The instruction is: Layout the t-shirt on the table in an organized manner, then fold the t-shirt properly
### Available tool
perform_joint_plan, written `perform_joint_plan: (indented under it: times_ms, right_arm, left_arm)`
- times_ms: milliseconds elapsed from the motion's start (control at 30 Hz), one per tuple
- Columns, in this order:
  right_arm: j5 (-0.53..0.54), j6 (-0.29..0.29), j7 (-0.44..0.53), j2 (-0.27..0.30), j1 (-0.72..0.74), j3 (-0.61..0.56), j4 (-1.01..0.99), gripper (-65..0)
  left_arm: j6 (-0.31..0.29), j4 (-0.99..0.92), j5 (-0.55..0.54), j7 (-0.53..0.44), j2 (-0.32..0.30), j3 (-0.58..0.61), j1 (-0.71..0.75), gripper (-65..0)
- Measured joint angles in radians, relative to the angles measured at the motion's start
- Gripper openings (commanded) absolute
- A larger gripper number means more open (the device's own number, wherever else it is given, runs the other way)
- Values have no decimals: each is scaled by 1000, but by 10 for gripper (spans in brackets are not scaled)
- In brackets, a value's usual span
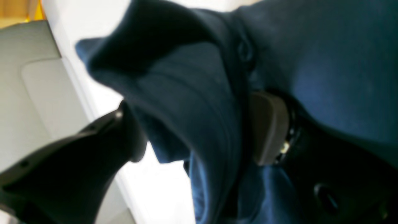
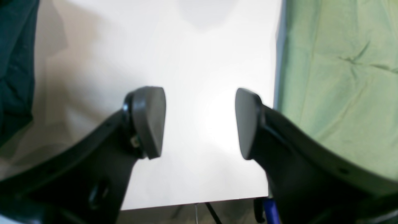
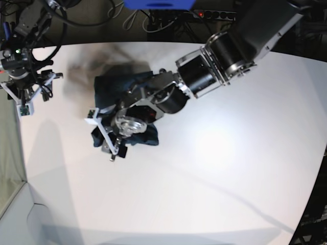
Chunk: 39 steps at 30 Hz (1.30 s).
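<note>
In the left wrist view the left gripper [image 1: 192,130] is standing with its jaws apart, and a thick fold of the shirt [image 1: 192,102] is hanging between them; the cloth is lying against the pale pad on one side while the dark finger [image 1: 77,161] on the other side is showing a gap of white table [image 1: 155,193] beside it, so the gripper is looking parted around the fold rather than pinching it, though the blur is not letting one be sure. In the right wrist view the right gripper [image 2: 200,123] is wide and empty over bare table [image 2: 199,62], and only a dark edge of the shirt [image 2: 15,62] is showing at the far left of that view, well apart from its pads. In the base view, further off, the shirt [image 3: 110,87] is lying as a mostly flat, folded rectangle on the table [image 3: 214,168], left of centre, and no clear long axis can be told from it. The left gripper [image 3: 115,138] is sitting directly on the shirt, at its near side. The right arm [image 3: 23,76] is waiting at the far left edge. The left arm is therefore much the nearer one, and it probably just has to finish the fold at the shirt's near end and let go.
</note>
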Motion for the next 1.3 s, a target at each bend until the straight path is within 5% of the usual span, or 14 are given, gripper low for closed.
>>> perform_joint_plan:
  times_ms: [267,867,1167,1300]
  right_arm:
    - [1,0,4,-11,-10,-4,-1,-285]
    - [0,0,2,-11,-11,0,0,-285]
    - [0,0,0,-23,9,-7,0,-290]
    - [-1,-1,-1,-29,34,-29,25,-429]
  left_arm:
    - [-68,153,17,38,-31,-29,28,-161]
    - [-66,249,22,39,-26,-176,31,-163]
    - [-61,494,28,41,-24,-555,61,-166]
    - [-72,579,26,57,-28,-770,154,-274]
